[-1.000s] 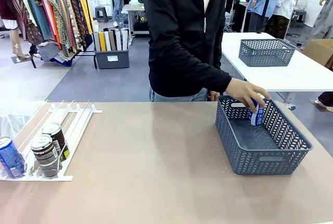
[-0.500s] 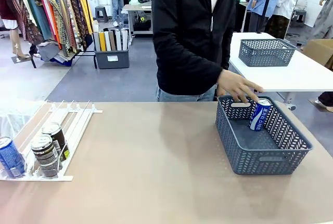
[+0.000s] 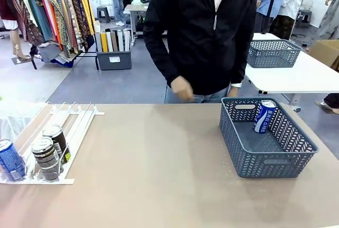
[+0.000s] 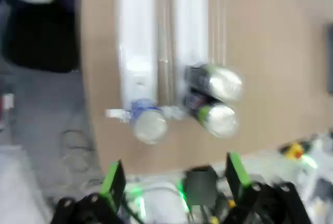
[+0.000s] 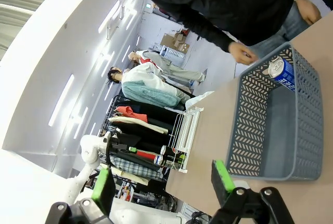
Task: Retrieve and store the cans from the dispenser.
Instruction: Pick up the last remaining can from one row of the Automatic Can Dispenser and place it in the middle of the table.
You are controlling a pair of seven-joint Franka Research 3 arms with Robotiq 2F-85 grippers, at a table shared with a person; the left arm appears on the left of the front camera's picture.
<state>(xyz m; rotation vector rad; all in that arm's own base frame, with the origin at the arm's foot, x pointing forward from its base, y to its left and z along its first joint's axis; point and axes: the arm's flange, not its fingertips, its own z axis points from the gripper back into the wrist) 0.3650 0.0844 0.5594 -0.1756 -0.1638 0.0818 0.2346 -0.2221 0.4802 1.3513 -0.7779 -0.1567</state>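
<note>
My left gripper (image 4: pixel 174 177) spread wide and empty over the dispenser (image 4: pixel 136 52), blue can (image 4: pixel 149 122) and two dark cans (image 4: pixel 221 119) just ahead of its fingertips, untouched, right gripper (image 5: pixel 162 182) likewise released, basket (image 5: pixel 250 125) ahead of it

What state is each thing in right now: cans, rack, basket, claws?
Basket can: tilted against a wall.
Basket: holds that one can.
Dispenser: three cans at its near end.
Blue dispenser can: upright.
Dark cans: upright, one behind the other.
Left claw: open, empty, above the dispenser.
Right claw: open, empty.
</note>
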